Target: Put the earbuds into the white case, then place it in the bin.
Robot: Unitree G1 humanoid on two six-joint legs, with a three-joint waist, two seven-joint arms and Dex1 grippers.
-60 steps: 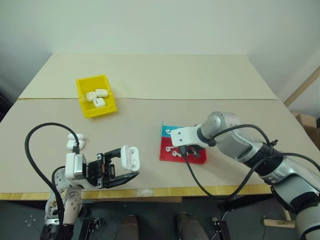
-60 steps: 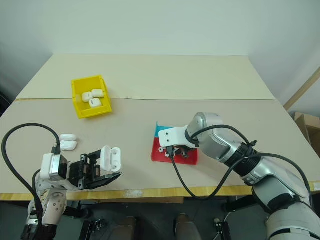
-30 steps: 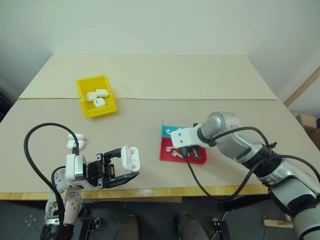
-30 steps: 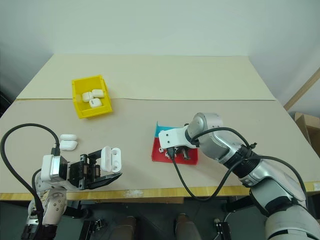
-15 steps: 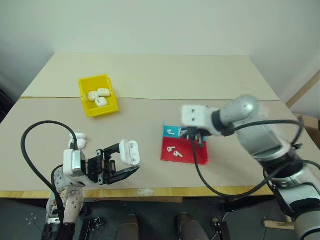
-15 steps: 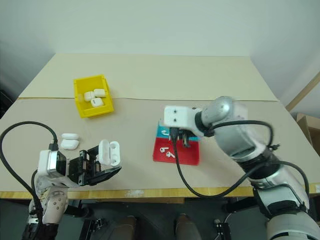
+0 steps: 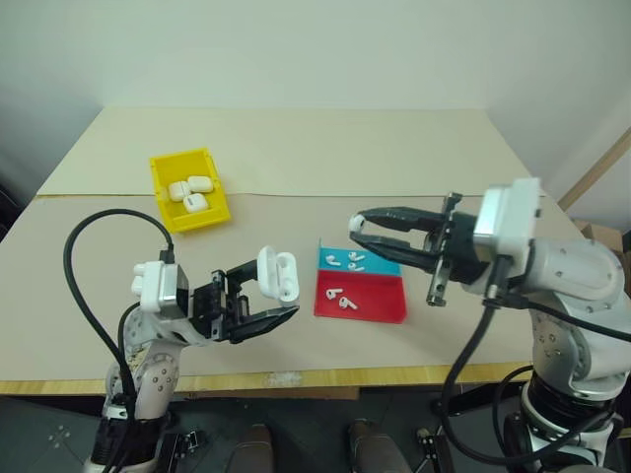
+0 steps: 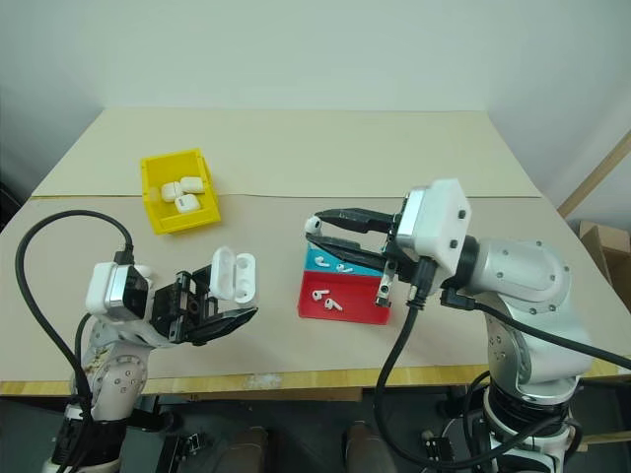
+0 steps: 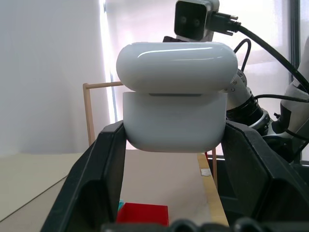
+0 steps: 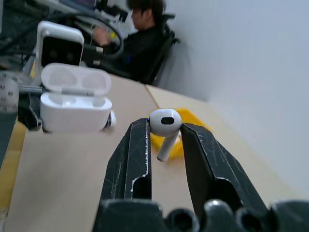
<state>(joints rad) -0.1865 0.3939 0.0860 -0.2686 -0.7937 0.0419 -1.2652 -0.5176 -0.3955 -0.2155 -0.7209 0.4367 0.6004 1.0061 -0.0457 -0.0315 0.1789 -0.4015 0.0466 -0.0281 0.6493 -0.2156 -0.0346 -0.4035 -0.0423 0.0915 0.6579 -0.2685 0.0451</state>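
My left gripper is shut on the white case, held above the table with its lid flipped open; the left wrist view has the case between both fingers. My right gripper hovers level above the tray and points left toward the case, still apart from it. It is shut on one earbud, stem hanging down between the fingers. Several more earbuds lie on the tray. The yellow bin stands at the far left with three cases inside.
The flat red-and-blue tray lies under my right gripper. More white cases sit beside my left wrist, partly hidden. A black cable loops from each arm. A seated person is in the background of the right wrist view.
My right gripper has risen off the tray with an earbud and swung round to point left at the case. My left gripper has lifted the open case slightly up and to the right.
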